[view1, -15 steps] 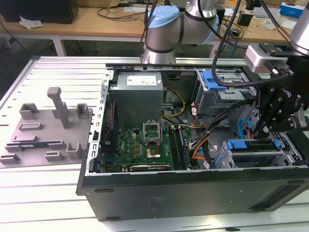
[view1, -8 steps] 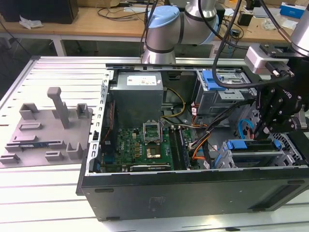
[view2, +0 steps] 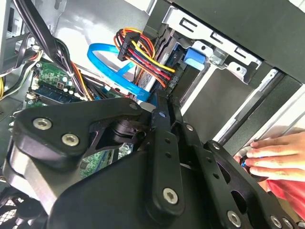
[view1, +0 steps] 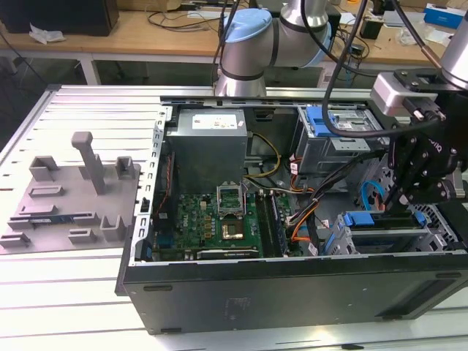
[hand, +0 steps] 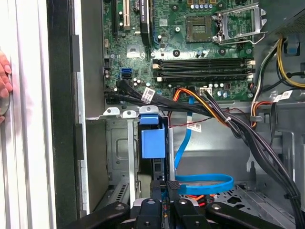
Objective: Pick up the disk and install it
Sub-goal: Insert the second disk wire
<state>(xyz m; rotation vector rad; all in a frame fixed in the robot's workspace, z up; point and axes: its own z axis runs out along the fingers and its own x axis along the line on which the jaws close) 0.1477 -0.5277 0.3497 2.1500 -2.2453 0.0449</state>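
The disk (hand: 153, 143) is seen edge-on in the first wrist view, its label hidden. A person's hand (view2: 274, 155) is cut off at 3 o'clock in the second wrist view.

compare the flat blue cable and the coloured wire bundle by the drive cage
The blue cable is one flat single-colour ribbon; the wire bundle is several thin strands in red, yellow, orange and black. The blue cable sweeps a wide loop; the wire bundle curves tightly from a black plug. Both lie inside the open computer case.
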